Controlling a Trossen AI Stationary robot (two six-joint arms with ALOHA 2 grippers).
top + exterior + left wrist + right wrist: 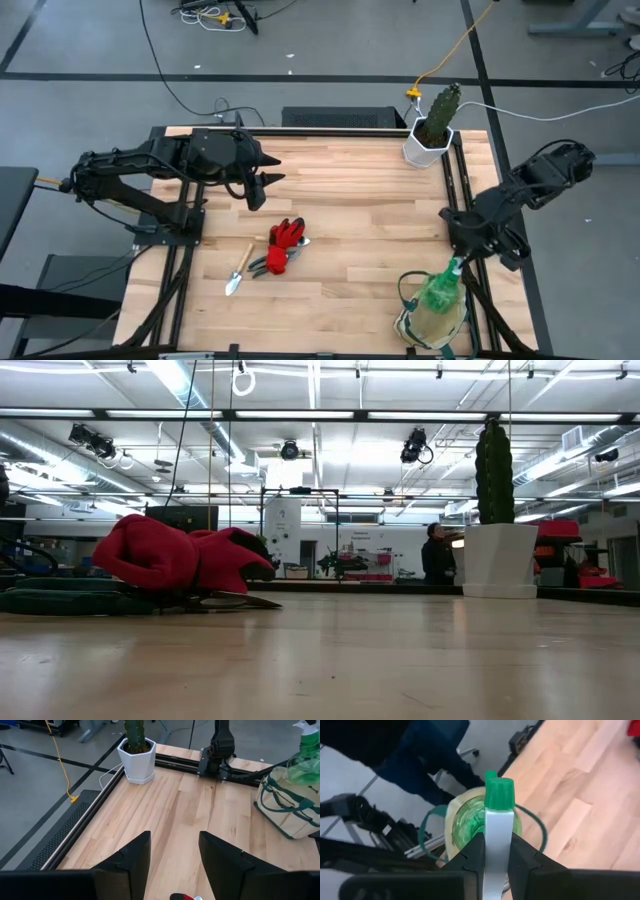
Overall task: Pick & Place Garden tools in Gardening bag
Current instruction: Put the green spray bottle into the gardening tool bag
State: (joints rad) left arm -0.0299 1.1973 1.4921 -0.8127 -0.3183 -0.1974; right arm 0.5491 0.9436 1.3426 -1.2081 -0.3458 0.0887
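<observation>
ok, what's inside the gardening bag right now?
The green-and-white spray bottle hangs at the mouth of the gardening bag, its white head clamped by the right gripper. The bottle and bag walls hide the bag's bottom, so nothing inside can be confirmed.

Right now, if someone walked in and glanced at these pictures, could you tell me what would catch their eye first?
Probably the green-and-white spray bottle, clamped by its white head in the right gripper directly over the gardening bag at the table's near right corner. Next, the red gloves heaped mid-table with the trowel just beside them. The left gripper hangs open above the table's far left, and the cactus marks the far right corner.
</observation>
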